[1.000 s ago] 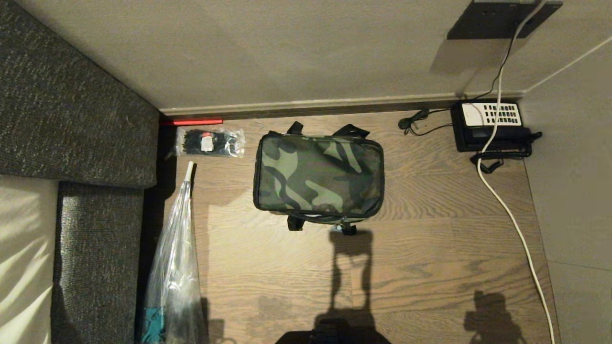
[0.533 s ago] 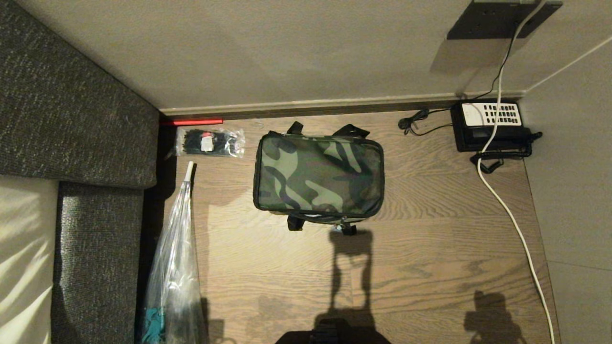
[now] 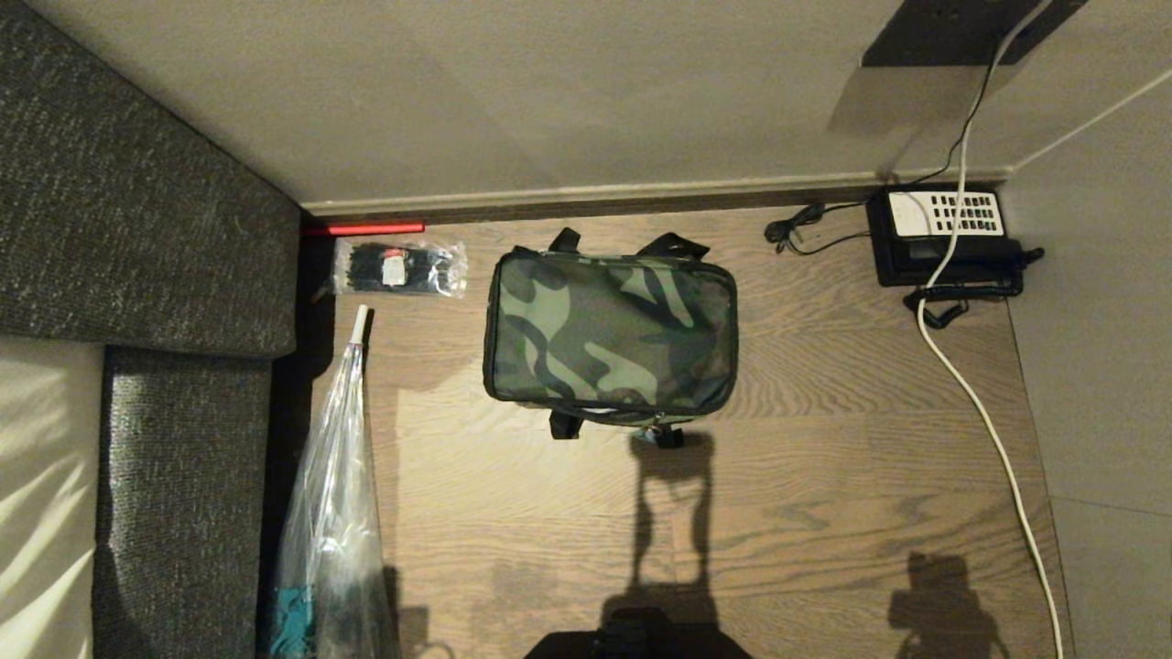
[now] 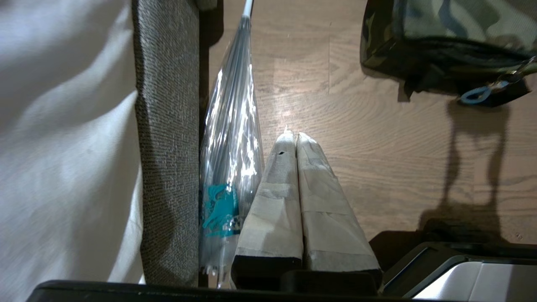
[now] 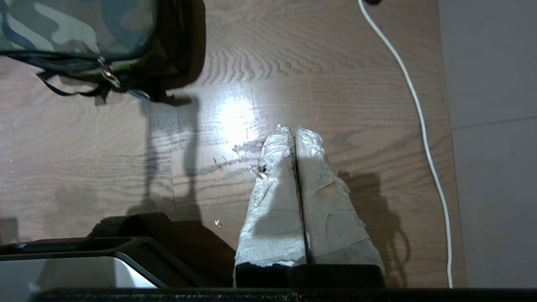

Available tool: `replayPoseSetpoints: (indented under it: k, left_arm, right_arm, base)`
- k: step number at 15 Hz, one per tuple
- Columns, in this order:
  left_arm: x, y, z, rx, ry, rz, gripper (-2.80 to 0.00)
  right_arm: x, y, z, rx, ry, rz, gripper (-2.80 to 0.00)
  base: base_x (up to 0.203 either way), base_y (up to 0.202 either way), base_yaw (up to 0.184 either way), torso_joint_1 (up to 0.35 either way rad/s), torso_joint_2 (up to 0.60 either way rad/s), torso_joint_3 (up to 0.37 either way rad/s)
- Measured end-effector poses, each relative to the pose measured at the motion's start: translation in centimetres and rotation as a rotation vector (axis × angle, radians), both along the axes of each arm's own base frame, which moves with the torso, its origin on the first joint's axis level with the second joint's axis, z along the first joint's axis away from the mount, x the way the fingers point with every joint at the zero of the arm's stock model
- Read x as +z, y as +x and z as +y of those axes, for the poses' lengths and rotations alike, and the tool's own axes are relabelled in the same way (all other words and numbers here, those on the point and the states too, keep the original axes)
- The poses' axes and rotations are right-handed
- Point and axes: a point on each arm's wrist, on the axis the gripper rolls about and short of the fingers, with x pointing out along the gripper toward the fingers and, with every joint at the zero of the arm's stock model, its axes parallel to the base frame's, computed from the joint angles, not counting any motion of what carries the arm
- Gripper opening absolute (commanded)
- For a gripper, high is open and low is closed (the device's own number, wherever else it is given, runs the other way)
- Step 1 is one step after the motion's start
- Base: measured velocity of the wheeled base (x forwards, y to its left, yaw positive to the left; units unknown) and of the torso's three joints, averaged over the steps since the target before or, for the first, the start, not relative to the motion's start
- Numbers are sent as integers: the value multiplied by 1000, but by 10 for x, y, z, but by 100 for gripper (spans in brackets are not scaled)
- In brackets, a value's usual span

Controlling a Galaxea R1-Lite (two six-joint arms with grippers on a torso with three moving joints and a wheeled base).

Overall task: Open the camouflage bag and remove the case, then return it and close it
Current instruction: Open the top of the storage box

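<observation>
Zipped camouflage bag [image 3: 611, 335] sits on the wood floor [image 3: 824, 476] near the wall as I watch, both arms parked.

From the wrist cameras I see the left gripper [image 4: 292, 136] and right gripper [image 5: 292, 130] pressed closed, empty, hanging above bare boards short of the bag; a black telephone [image 3: 945, 236] occupies the corner.

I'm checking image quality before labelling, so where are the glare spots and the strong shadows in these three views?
Head view: two dark arm shadows fall on the wooden floor in front of the camouflage bag. Left wrist view: glare on the floor just past the shut left gripper, and highlights on the plastic-wrapped umbrella. Right wrist view: a bright glare patch beyond the shut right gripper, with long shadows below the bag.
</observation>
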Motion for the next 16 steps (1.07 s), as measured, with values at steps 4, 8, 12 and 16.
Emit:
replayPoseSetpoints:
  k: [4,8,12,16]
  left_arm:
    - [0,0,0,0,0,2,-280]
    - [0,0,0,0,2,4,-280]
    - [0,0,0,-1,0,0,-280]
    - [0,0,0,-1,0,-1,-280]
  right_arm:
    - [0,0,0,-1,0,0,-280]
    - [0,0,0,0,0,0,-280]
    - [0,0,0,0,0,0,-280]
    - [0,0,0,8,-66,4,-280]
  base:
    - [0,0,0,-1,1,-192]
    - [0,0,0,2,3,-186]
    - [0,0,0,2,3,-36]
    - [0,0,0,0,0,0]
